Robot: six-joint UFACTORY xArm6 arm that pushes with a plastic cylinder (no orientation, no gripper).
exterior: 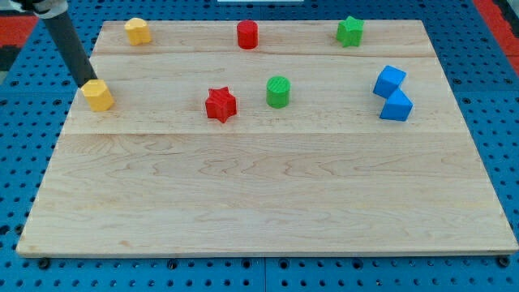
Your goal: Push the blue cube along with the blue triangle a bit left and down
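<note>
The blue cube (389, 81) sits near the board's right edge. The blue triangle (396, 106) lies just below it, and the two touch. My tip (87, 82) is at the far left of the board, against the upper left side of a yellow block (97, 95). The tip is far from both blue blocks, nearly the whole board's width to their left. The dark rod rises from the tip to the view's top left corner.
A second yellow block (138, 31), a red cylinder (247, 35) and a green star (350, 31) stand along the top edge. A red star (220, 105) and a green cylinder (278, 92) sit mid-board, left of the blue blocks. The wooden board (259, 203) lies on a blue perforated table.
</note>
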